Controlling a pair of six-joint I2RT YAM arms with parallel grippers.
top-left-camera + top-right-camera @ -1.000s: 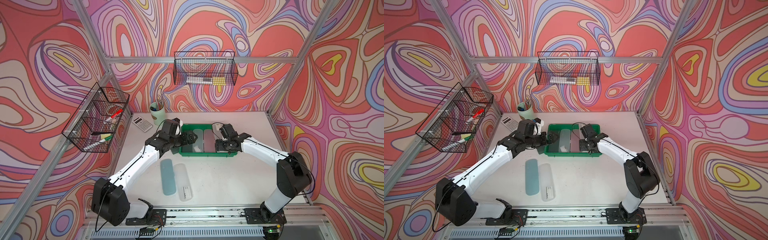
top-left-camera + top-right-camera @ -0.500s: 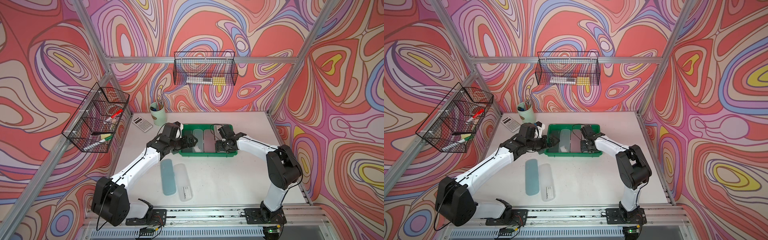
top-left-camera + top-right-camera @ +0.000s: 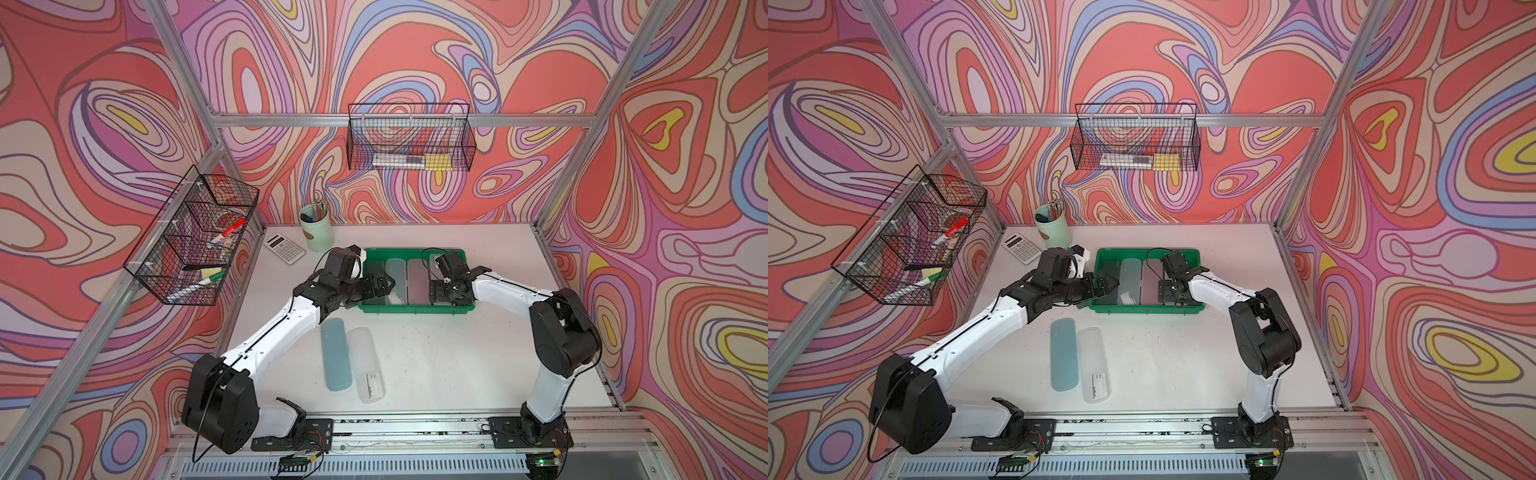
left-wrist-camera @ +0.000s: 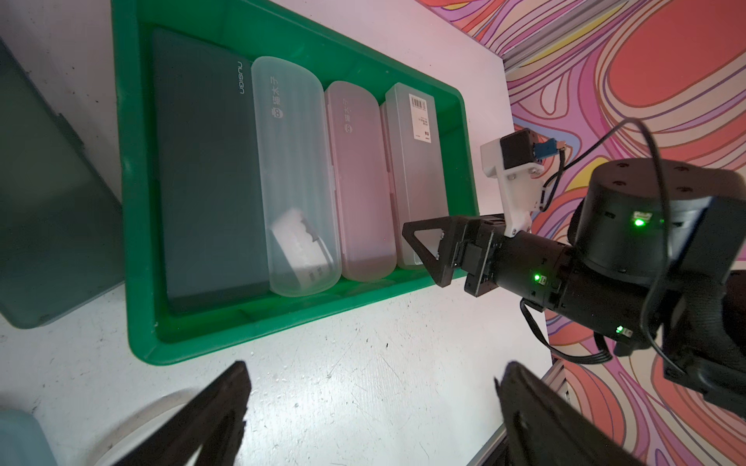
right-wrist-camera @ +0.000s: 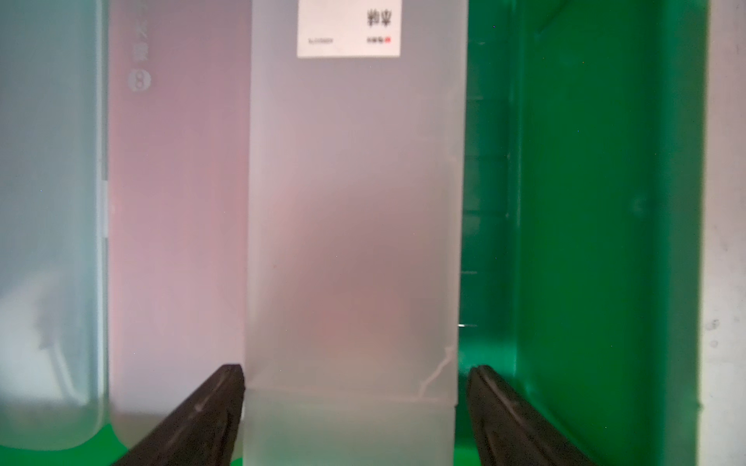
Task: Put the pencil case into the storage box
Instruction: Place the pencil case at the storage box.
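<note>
- The frosted pencil case (image 5: pixel 351 201) lies flat on the floor of the storage box (image 5: pixel 585 201), at the box's right end. It runs lengthwise from near to far.
- On its left it sits just beside the pink case (image 5: pixel 177 201). On its right a strip of green floor separates it from the box's wall.
- The right gripper (image 5: pixel 355 375) straddles the near end of this case with its jaws parted and carries nothing. One finger stands clear of the case. The other sits right at the case's edge, and whether it touches cannot be told.
- The step in hand looks like the release and retreat. It would go best with both fingers well clear of the case's sides first, then a straight lift until the tips are above the rim.
- Only then should the arm draw back to the right. A sideways move while low could shove the case askew or knock the right wall.
- The left gripper (image 4: pixel 375 371) is spread wide and empty by the left end of the box. It does best keeping off until the right arm is out.
- A teal case (image 3: pixel 336 355) and a clear case (image 3: pixel 368 363) lie side by side on the table (image 3: pixel 457 353), nearer than the box, so more placing probably follows.
</note>
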